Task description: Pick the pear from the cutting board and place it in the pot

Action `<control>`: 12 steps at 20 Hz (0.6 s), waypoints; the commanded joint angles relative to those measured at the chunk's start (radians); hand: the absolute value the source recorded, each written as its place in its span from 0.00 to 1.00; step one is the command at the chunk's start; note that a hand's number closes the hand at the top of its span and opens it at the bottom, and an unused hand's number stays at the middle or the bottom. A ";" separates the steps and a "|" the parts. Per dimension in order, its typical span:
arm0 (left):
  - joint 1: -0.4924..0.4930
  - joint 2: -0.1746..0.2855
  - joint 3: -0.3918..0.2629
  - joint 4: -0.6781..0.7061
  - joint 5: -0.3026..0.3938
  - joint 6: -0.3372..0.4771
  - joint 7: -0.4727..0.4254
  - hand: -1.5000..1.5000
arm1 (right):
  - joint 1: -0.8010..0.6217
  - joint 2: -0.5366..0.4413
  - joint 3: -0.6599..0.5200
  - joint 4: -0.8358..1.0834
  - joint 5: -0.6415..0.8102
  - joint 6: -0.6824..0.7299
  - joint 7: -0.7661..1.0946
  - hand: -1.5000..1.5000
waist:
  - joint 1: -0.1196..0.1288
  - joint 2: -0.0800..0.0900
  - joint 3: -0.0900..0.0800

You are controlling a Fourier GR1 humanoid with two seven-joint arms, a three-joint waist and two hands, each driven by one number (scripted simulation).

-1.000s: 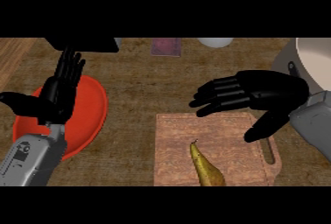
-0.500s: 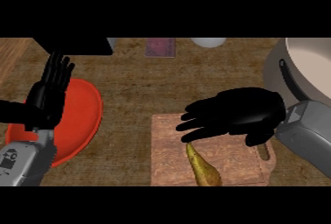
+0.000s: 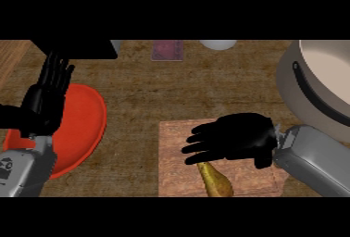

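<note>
Red plate (image 3: 85, 115) nr left edge of counter (image 3: 171, 92). Mauve flat item (image 3: 168, 50) and white rounded obj (image 3: 218, 44) at far edge, apart. Black block (image 3: 85, 48) at far-left corner.

pear (image 3: 216, 181) ochre | cutting board (image 3: 175, 176) tan | plate (image 3: 80, 125) orange-red | pot (image 3: 290, 99) grey | counter (image 3: 143, 97) brown

The counter (image 3: 171, 92) is a rough brown top, with a strip of paler wood (image 3: 12, 60) at its far-left corner. On it lie a wooden cutting board (image 3: 172, 180) towards the front, a red plate (image 3: 85, 125) at the left and a big grey pot (image 3: 287, 92) at the right edge. Along the back sit a small mauve square (image 3: 168, 50), a white round thing (image 3: 218, 44) and a black block (image 3: 85, 48).
</note>
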 commanded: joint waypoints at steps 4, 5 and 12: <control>-0.048 -0.045 0.010 0.036 -0.048 0.010 0.015 0.50 | 0.039 0.060 -0.004 0.046 0.120 0.030 -0.081 0.00 | -0.003 0.001 0.000; 0.035 -0.021 0.027 -0.012 -0.024 -0.028 0.008 0.50 | 0.073 0.071 -0.001 -0.009 0.116 0.027 -0.059 0.00 | 0.000 -0.001 0.000; 0.014 -0.058 0.036 -0.027 -0.062 -0.030 0.021 0.50 | 0.118 0.142 -0.027 0.056 0.199 -0.017 -0.116 0.00 | 0.000 0.000 0.000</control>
